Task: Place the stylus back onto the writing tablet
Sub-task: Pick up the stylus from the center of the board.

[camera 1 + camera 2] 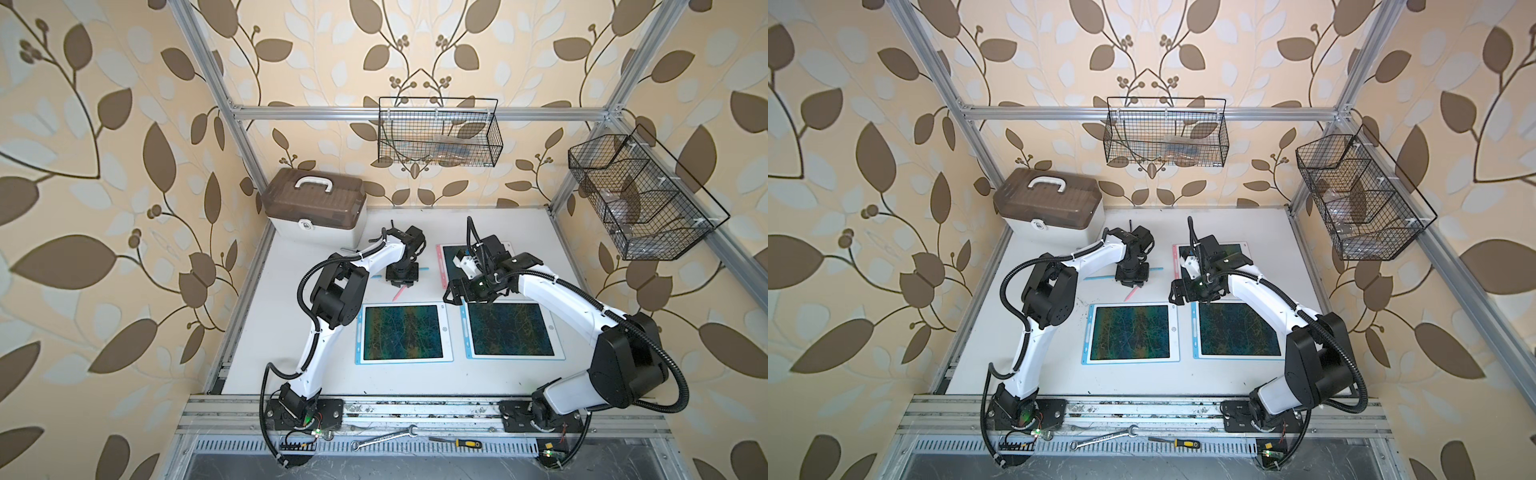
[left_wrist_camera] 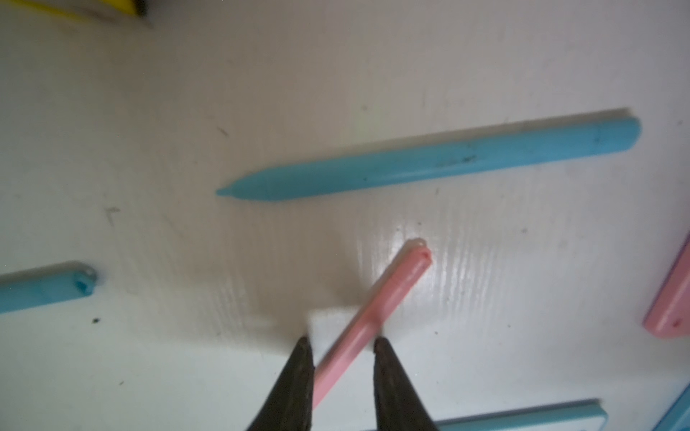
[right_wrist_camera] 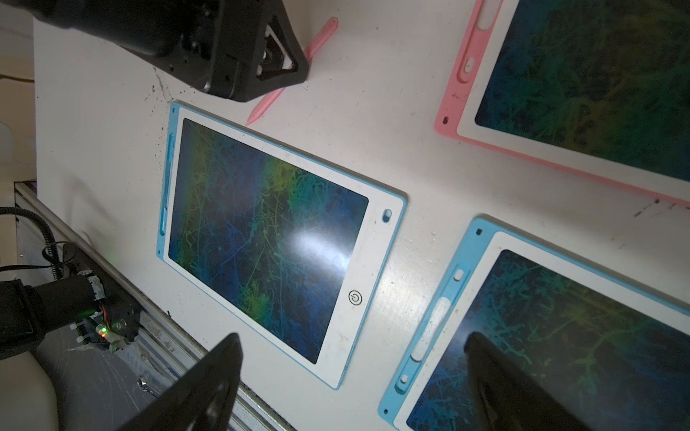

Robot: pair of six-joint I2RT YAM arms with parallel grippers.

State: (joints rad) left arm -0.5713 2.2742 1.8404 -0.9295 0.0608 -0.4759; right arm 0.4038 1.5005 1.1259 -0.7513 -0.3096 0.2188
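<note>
A pink stylus (image 2: 392, 291) lies on the white table, askew between the fingertips of my left gripper (image 2: 343, 341). Both jaws are still closing on it, with a gap left. In both top views its tip (image 1: 398, 295) pokes out below the left gripper (image 1: 399, 282). A pink-framed writing tablet (image 3: 451, 97) lies just to the right, partly under my right arm. My right gripper (image 3: 353, 336) hangs open and empty over the gap between two blue-framed tablets (image 3: 373, 231), (image 3: 440, 309).
Two blue styluses (image 2: 429, 160), (image 2: 44, 287) lie just beyond the pink one. A brown-lidded box (image 1: 316, 208) stands at the back left. Wire baskets (image 1: 440, 133), (image 1: 640, 199) hang on the frame. A wrench (image 1: 384, 438) and screwdriver (image 1: 457, 442) lie on the front rail.
</note>
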